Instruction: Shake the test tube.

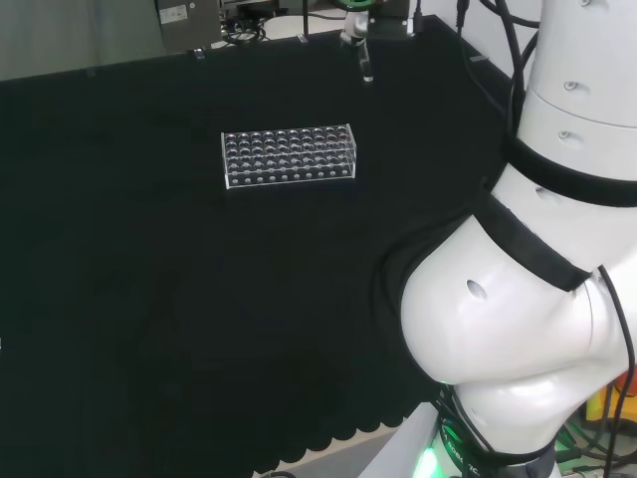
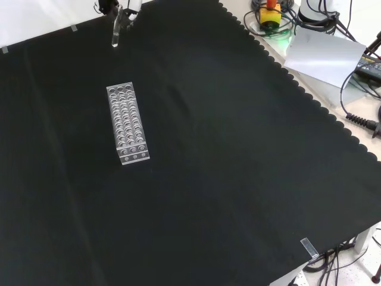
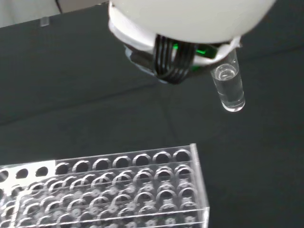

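Clear test tube (image 1: 367,68) hangs upright in air above far right part of black table (image 1: 149,299) in head view, top end gripped by hand (image 1: 355,22). Fingers (image 2: 122,15) clamped on tube's upper part, lower end protruding below. Clear liquid in tube bottom. Clear tube rack (image 1: 288,155) on table, near and left of tube, apart.

A robotics lab set up for chemistry handling; a bench under black cloth with a scalloped edge (image 2: 250,149) carries a clear plastic test-tube rack with rows of round holes (image 2: 127,123) toward ten o'clock in the front view; at one o'clock lie looped cables (image 2: 357,113), a grey sheet (image 2: 324,56) and a red-and-yellow stop button (image 2: 271,12); the white robot arm (image 1: 518,309) stands at four o'clock in the head view.
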Controlling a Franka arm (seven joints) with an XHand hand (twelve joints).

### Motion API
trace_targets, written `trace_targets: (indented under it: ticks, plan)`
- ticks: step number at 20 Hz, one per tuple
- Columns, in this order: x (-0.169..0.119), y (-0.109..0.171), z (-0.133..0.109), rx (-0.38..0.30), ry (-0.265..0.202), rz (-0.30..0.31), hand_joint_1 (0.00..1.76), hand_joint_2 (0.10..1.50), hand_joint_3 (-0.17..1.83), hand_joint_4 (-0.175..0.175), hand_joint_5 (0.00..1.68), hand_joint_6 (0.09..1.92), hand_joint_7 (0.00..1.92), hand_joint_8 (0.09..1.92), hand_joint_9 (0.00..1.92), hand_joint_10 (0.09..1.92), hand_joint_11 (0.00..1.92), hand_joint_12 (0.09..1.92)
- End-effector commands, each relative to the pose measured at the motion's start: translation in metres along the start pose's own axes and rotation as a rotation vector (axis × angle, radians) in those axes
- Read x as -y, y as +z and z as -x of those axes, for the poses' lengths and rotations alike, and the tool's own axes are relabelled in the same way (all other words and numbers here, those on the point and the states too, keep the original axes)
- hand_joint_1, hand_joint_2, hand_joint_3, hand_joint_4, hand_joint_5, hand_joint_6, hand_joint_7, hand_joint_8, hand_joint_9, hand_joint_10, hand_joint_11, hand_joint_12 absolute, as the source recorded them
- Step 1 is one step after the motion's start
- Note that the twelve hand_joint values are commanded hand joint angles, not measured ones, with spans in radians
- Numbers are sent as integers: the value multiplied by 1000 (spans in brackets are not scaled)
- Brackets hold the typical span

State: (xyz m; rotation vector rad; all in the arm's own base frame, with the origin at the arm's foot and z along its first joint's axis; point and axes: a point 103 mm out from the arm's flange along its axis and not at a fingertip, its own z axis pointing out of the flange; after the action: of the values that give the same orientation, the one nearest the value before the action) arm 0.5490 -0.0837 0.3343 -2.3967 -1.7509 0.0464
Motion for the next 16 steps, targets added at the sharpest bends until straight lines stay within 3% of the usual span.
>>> trace_targets:
  ticks: [1,9,13,16]
  plan:
    - [8,11,-76,-28,-130,-35,1439,555,748,-175,1334,547,1413,629,1360,471,1226,960]
    - [29,15,-177,-112,-300,-76,1439,555,747,-175,1335,545,1414,627,1361,469,1227,960]
    - [38,10,-203,-121,-386,-97,1439,555,747,-175,1335,544,1414,626,1361,468,1227,960]
    - [41,10,-216,-104,-400,-99,1439,555,746,-175,1335,544,1415,625,1362,467,1227,960]
